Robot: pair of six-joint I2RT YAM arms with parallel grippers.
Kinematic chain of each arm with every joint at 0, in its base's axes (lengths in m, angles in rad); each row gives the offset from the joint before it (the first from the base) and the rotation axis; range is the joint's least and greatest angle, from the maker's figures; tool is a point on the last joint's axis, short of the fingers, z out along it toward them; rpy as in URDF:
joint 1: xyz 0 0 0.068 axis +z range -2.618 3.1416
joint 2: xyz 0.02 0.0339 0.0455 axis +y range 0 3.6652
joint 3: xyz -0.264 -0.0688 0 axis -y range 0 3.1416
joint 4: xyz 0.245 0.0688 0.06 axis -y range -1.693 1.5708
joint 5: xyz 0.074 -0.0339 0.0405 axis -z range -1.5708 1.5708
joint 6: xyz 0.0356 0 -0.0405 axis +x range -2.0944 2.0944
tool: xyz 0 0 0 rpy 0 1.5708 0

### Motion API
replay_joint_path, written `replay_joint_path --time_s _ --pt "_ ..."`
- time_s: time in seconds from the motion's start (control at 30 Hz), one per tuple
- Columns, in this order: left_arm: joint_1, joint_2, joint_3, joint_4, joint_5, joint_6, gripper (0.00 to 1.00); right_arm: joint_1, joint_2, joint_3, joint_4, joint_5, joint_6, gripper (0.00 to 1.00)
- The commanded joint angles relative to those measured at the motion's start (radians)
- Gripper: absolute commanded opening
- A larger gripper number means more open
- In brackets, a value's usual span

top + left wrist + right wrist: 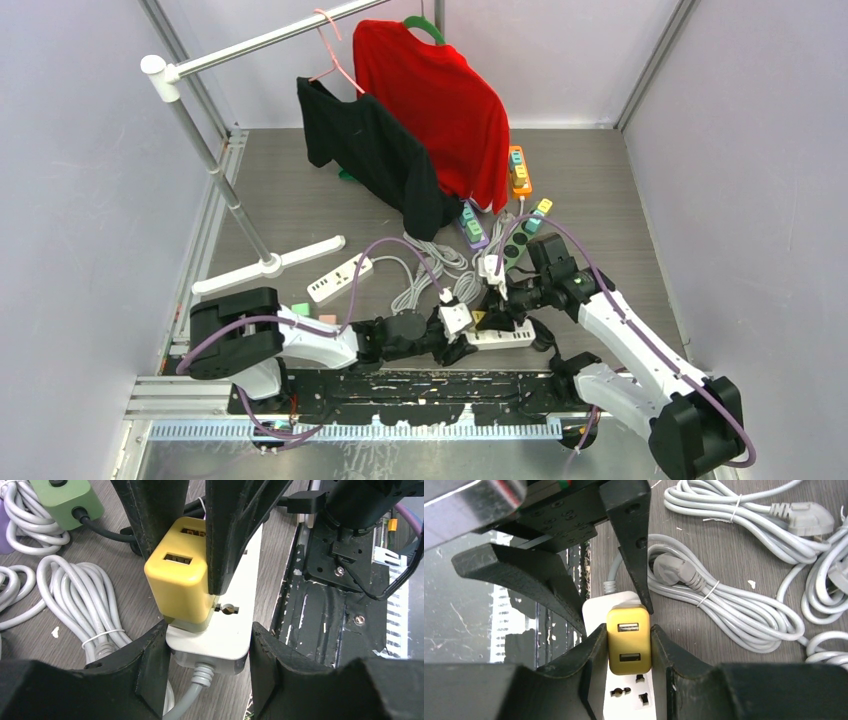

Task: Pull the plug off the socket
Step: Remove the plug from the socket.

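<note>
The right gripper (628, 632) pinches the yellow plug (627, 650), which sits in the white strip (634, 695) held up off the surface (749, 566), apparently fully seated. The left gripper (209, 632), half spread, clamps the strip's cord end.

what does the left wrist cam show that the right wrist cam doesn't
Only left wrist: a green power strip with a black cord. Only right wrist: a grey plug at top right and the empty socket nearest that camera. Both: the yellow plug pinched by the right gripper, the left gripper clamping the white power strip, and bundled grey cables.
</note>
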Motion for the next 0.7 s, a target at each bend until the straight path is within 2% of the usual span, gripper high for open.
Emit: replay_joint_path --time_s 0.0,0.1,0.2,0.37,0.57,0.6,0.63,0.67 --pt "-0.003 0.045 -0.075 -0.189 -0.035 -0.001 0.00 -0.026 -0.020 0.128 -0.137 -0.045 -0.234 0.01" --pt "-0.001 0.059 -0.075 -0.172 -0.020 -0.002 0.00 0.009 -0.030 0.156 -0.271 -0.008 -0.419 0.01" --pt "0.000 0.076 -0.067 -0.171 -0.004 -0.002 0.00 0.050 -0.034 0.169 -0.303 -0.006 -0.457 0.01" --pt "0.002 0.092 -0.078 -0.162 -0.001 -0.026 0.00 0.046 -0.026 0.151 -0.089 -0.032 -0.145 0.01" --pt "0.004 0.055 -0.081 -0.168 -0.068 -0.060 0.00 -0.003 -0.011 0.152 0.012 0.012 0.020 0.01" --pt "0.005 0.048 -0.069 -0.182 -0.077 -0.064 0.08 -0.014 -0.010 0.151 0.039 0.044 0.078 0.01" --pt "0.005 0.039 -0.057 -0.195 -0.087 -0.067 0.22 -0.024 -0.009 0.152 0.058 0.062 0.126 0.01" --pt "0.005 0.031 -0.042 -0.210 -0.098 -0.071 0.42 -0.038 -0.006 0.154 0.068 0.076 0.159 0.01"
